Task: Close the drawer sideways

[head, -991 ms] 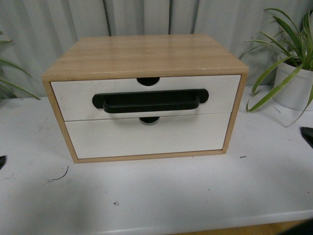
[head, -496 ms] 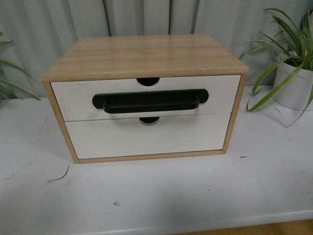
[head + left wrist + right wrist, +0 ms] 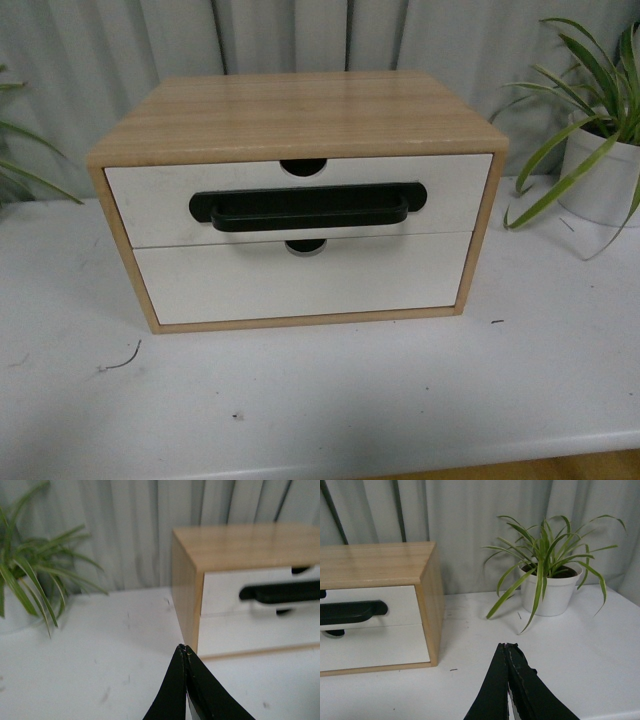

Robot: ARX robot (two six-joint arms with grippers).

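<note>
A light wood cabinet stands on the white table. Its upper drawer has a white front, a long black bar handle and a half-round notch in the top edge. It sits flush with the cabinet front. It also shows in the left wrist view and the right wrist view. Neither gripper shows in the front view. My left gripper is shut and empty, above the table off the cabinet's left front corner. My right gripper is shut and empty, off the cabinet's right side.
Below is a plain white drawer front without a handle. A potted plant in a white pot stands at the back right, another plant at the back left. A grey curtain hangs behind. The table's front edge is near.
Two seconds ago dark gripper tips showed at the left and right edges of the front view; they have since drawn out of it. The cabinet and drawers have not moved.
</note>
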